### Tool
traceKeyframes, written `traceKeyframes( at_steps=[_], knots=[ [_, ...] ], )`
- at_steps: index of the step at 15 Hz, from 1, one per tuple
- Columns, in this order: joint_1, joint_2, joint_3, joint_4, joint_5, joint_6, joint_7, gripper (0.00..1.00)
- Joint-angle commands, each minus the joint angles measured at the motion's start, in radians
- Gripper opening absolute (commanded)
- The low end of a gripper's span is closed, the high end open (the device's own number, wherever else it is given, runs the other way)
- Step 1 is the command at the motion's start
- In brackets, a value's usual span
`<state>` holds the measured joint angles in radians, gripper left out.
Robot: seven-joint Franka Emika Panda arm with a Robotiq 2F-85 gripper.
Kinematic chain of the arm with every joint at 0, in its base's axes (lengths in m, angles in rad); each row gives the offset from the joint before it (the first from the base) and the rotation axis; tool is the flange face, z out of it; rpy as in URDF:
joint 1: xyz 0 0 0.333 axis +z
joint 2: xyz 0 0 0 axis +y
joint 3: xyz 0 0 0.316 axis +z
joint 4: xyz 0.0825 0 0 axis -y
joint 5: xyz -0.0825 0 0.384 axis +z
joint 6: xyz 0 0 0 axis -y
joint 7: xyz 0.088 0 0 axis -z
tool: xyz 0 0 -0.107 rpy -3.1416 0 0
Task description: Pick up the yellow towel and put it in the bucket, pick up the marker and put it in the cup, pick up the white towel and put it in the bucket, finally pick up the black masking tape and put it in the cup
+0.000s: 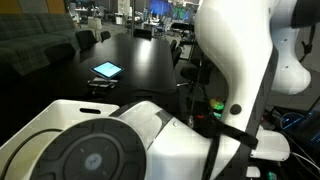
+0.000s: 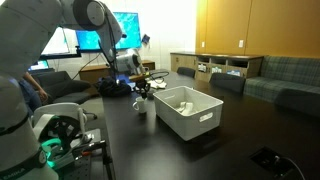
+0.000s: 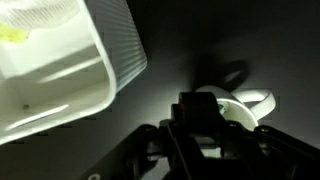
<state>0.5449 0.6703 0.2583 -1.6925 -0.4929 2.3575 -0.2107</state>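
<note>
Hanging over the cup (image 3: pixel 256 102) beside the bucket (image 3: pixel 110 60), the gripper (image 3: pixel 204 112) holds something too dark to make out. The yellow towel (image 3: pixel 12 33) lies in the bucket. Line up, lower slowly.

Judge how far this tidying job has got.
Done: the yellow and white towels lie in the bucket. In hand: the gripper hangs close to the cup; it grips something, but what is unclear. Left: marker and tape are not visible, so unconfirmed.
</note>
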Motion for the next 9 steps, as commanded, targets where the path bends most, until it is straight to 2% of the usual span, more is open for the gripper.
traceKeyframes(
  at_steps=[1,9],
  knots=[
    [0.014,0.041,0.027,0.059,-0.017,-0.023,-0.156,0.19],
    [0.014,0.06,0.041,0.101,-0.011,-0.065,-0.349,0.19]
  ],
)
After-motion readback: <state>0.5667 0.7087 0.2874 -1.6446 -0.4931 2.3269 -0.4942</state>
